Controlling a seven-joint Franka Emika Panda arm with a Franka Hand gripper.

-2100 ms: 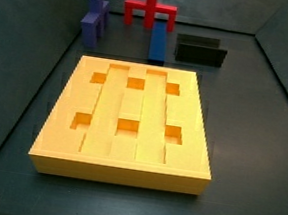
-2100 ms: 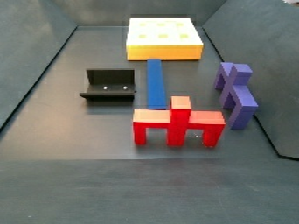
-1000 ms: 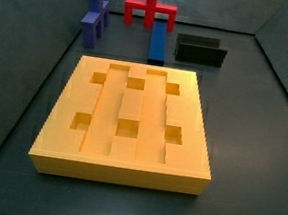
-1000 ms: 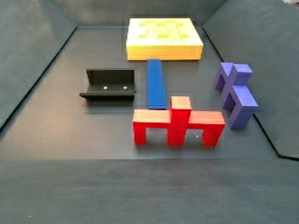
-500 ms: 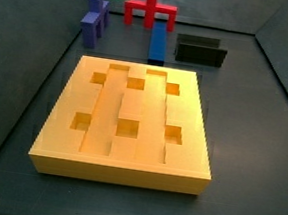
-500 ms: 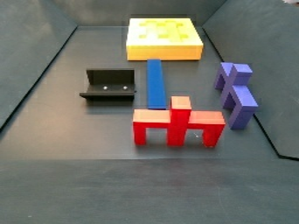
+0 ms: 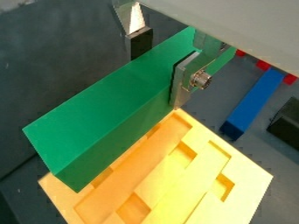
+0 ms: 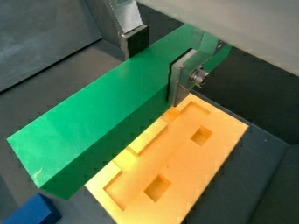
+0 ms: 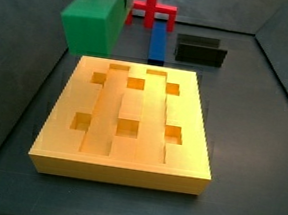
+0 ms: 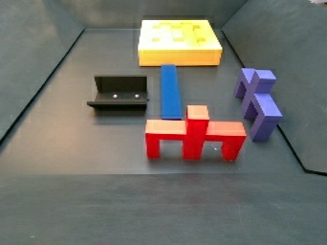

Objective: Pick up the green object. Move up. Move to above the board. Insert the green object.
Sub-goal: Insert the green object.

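Observation:
My gripper (image 7: 162, 61) is shut on the green object (image 7: 111, 118), a long plain green bar; it also shows in a wrist view (image 8: 100, 122). Both silver fingers (image 8: 184, 74) press its long sides near the middle. The board (image 9: 129, 118), a large yellow-orange block with ribs and six square holes, lies below the bar in both wrist views (image 7: 176, 179). In a side view the green bar (image 9: 92, 16) hangs in the air above the board's far left corner, not touching it. The gripper and bar are out of the side view that shows the board far back (image 10: 179, 40).
A dark blue bar (image 10: 169, 88) lies on the floor between the black fixture (image 10: 118, 94) and the purple stepped block (image 10: 259, 100). A red piece (image 10: 194, 134) stands at the blue bar's end. Grey walls enclose the floor.
The green bar, held in my gripper, has come into a side view from the top left and now hangs lower and closer to the board's far left corner.

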